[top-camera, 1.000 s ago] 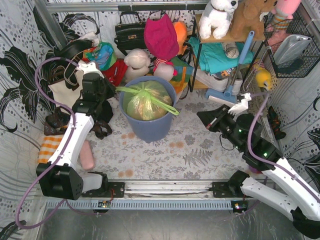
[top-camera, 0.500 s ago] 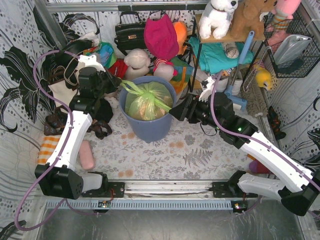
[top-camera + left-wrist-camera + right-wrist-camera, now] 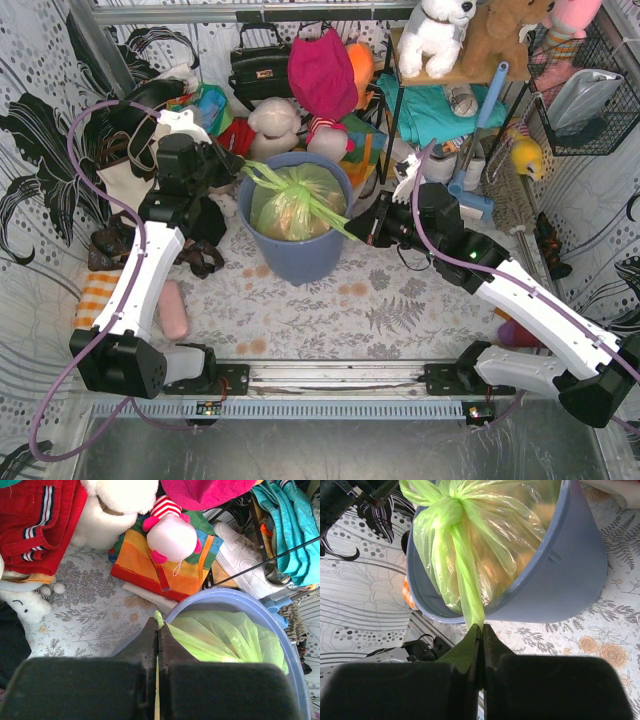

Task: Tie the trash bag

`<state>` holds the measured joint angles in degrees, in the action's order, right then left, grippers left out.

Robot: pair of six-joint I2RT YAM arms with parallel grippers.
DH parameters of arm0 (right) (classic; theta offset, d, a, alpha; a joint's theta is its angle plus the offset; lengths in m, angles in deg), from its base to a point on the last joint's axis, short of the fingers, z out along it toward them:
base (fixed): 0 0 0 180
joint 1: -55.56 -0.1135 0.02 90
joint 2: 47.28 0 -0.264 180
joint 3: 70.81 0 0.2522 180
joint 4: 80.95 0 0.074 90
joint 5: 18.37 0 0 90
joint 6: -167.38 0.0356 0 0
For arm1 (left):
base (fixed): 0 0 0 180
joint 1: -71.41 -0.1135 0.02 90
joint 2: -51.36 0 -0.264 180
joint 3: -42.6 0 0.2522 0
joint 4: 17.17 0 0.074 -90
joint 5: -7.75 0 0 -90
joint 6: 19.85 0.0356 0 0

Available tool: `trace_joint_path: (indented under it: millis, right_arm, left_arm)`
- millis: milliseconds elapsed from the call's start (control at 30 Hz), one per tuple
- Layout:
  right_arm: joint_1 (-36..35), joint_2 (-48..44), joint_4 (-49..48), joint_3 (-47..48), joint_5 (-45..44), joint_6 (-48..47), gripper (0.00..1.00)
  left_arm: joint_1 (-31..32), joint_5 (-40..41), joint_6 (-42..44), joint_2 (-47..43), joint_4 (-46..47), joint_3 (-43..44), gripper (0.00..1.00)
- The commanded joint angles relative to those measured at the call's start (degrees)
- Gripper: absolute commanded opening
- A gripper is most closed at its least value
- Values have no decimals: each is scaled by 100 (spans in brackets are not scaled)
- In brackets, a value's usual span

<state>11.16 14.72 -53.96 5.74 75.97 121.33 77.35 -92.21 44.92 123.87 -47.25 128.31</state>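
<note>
The left arm (image 3: 150, 270) rises from 7 o'clock to 10 o'clock, its jaws pointing toward 3 o'clock and clamped on a tail of the trash bag (image 3: 290, 205). The right arm (image 3: 520, 290) stretches from 5 o'clock toward centre, its jaws clamped on the opposite tail.

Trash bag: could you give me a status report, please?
Left gripper, right gripper each shut on a tail of thin translucent light-green plastic trash bag. Knotted, inside blue-grey round plastic bin. Nothing blocking.

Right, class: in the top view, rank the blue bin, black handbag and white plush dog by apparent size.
Largest: blue bin. Then black handbag and white plush dog, which look about alike, so I won't rank them.
</note>
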Motion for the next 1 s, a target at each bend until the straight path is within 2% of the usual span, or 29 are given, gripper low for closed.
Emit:
trace_joint_path:
  millis: [0, 233, 333, 400, 600, 700, 800, 833, 867, 900, 933, 967]
  right_arm:
    - [33, -67, -220, 208, 23, -77, 0]
    - [28, 77, 5, 1584, -219, -514, 0]
    - [28, 9, 164, 1724, -461, -575, 0]
    - [28, -187, 251, 1441, -630, -512, 0]
    - [268, -992, 330, -110, -914, 53, 0]
    - [387, -1145, 180, -496, -791, 165, 0]
    - [388, -1057, -282, -508, -230, 13, 0]
    - [388, -985, -405, -474, 10, -29, 8]
    - [388, -903, -498, -440, 198, -54, 25]
    - [388, -842, -689, -434, 386, -53, 46]
    - [388, -783, -868, -434, 526, -34, 59]
    - [388, -724, -1071, -431, 661, -21, 63]
  left_arm:
    - [-40, -116, -23, -105, 231, 156, 0]
    - [-40, 64, 189, 167, -197, 1645, 0]
    - [-40, 196, 223, 226, -252, 1859, 0]
    - [-40, 373, 244, 188, -260, 1609, 0]
    - [-40, 811, 237, -1, -71, 52, 0]
    - [-40, 852, 235, -26, 80, -401, 0]
    - [-40, 711, 204, -56, 157, -478, 0]
    - [-40, 680, 188, -64, 171, -458, 0]
    - [-40, 659, 188, -65, 161, -431, 0]
    - [-40, 654, 191, -48, 134, -393, 0]
    - [-40, 641, 188, -37, 112, -362, 0]
    - [-40, 636, 191, -28, 99, -343, 0]
